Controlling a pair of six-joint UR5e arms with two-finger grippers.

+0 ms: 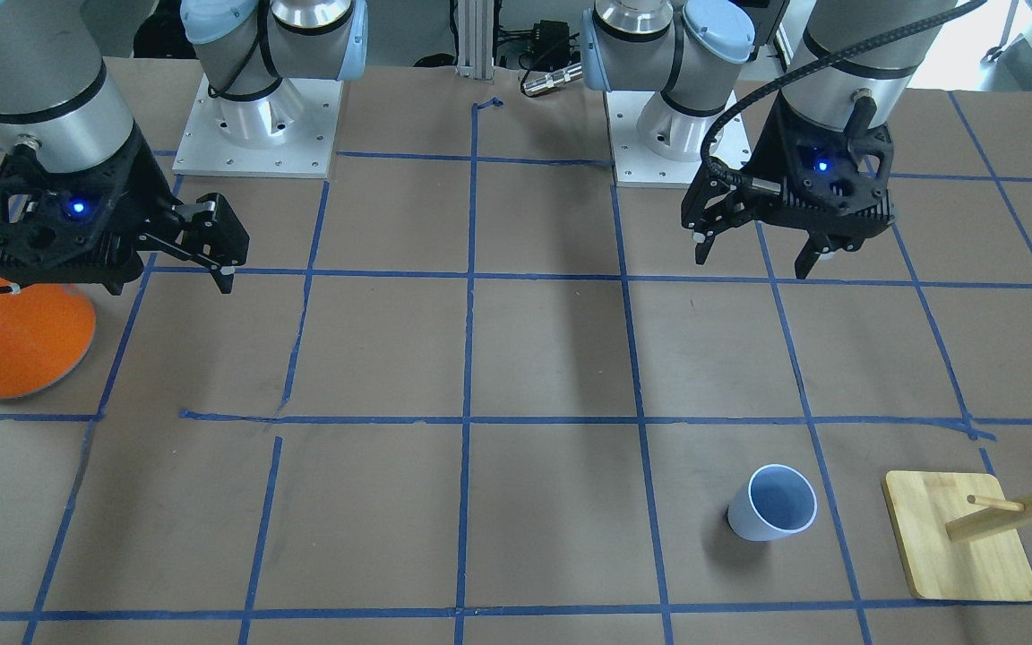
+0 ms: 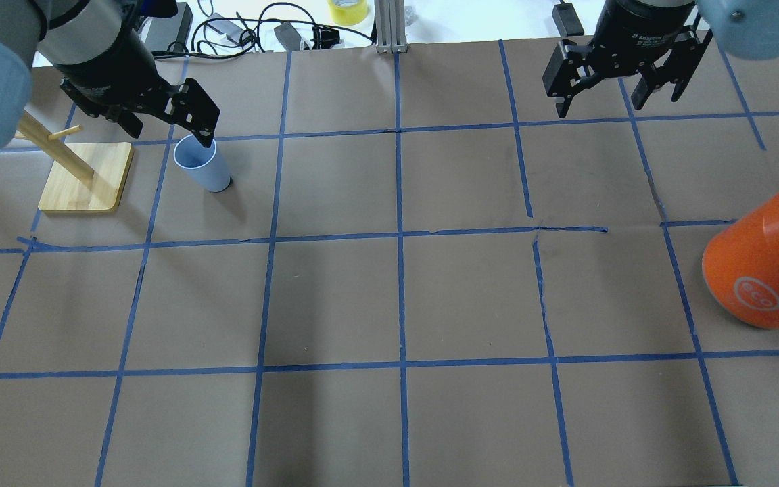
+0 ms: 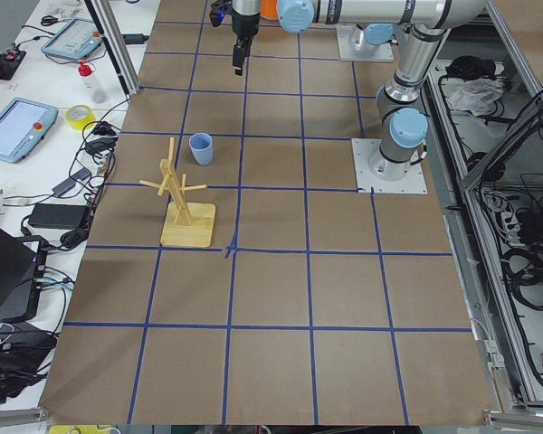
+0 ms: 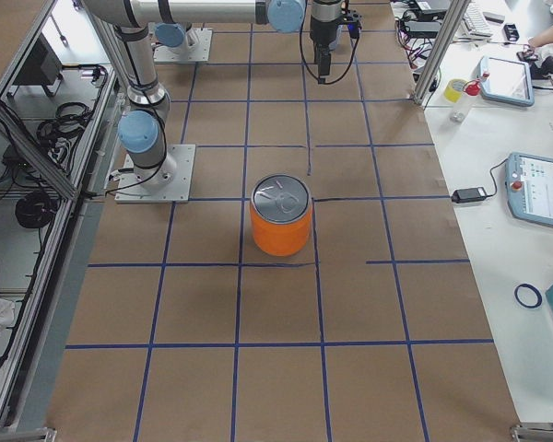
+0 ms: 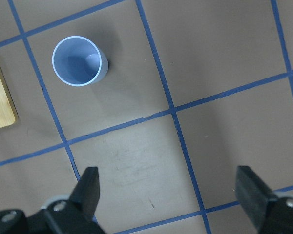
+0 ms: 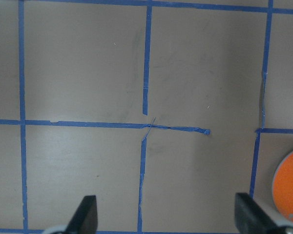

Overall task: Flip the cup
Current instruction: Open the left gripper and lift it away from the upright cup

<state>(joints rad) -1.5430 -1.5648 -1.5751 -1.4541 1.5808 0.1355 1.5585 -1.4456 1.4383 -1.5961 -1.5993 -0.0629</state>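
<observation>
The cup is a small pale blue tumbler that stands on the brown table with its mouth up. It also shows in the overhead view, the exterior left view and the left wrist view. My left gripper is open and empty, held high above the table a little to the robot's side of the cup; it also shows from overhead and in its wrist view. My right gripper is open and empty, high over the table's other half.
A big orange can with a silver top stands on the robot's right side, also in the front view and at the right wrist view's edge. A wooden peg rack on a square base stands beside the cup.
</observation>
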